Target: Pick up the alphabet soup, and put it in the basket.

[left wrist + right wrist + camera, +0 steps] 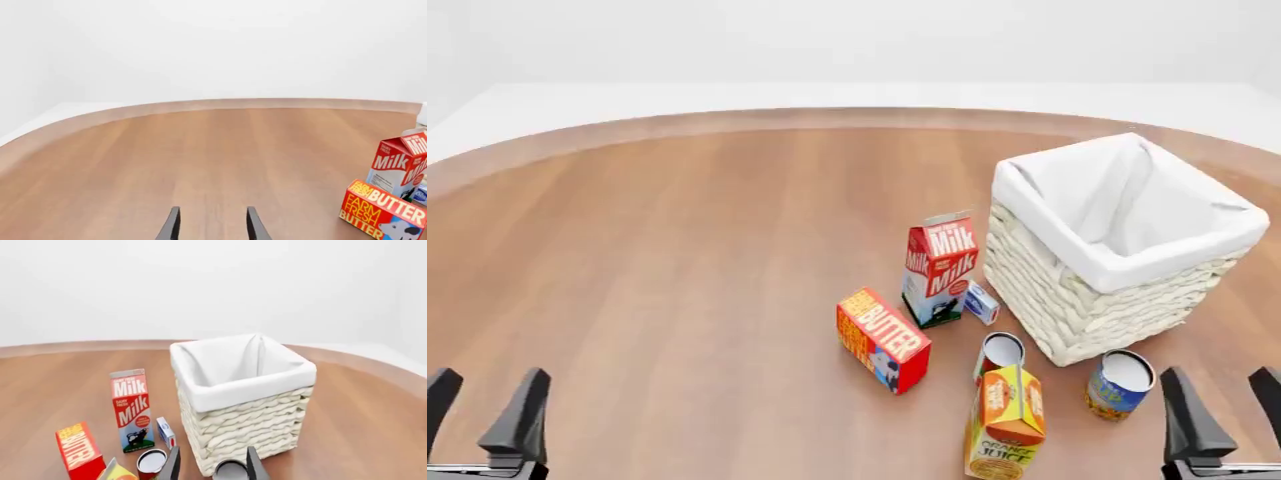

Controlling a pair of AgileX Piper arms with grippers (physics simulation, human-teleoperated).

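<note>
Your soup point(1120, 384) stands on the table point(694, 280) just beside the basket point(1121, 245), near your right gripper point(1221, 410). Both your right and left gripper point(481, 400) hold their jaws spread, gripping nothing.

I see the alphabet soup point(1120, 384) standing upright at the lower right of the front view; it is a short can with a blue label, a yellow-orange lower band and a pale flat top; it sits just beside the near corner of the basket point(1121, 245); the basket is a square cream wicker one with white cloth lining folded over its rim, upright at right of centre.
</note>
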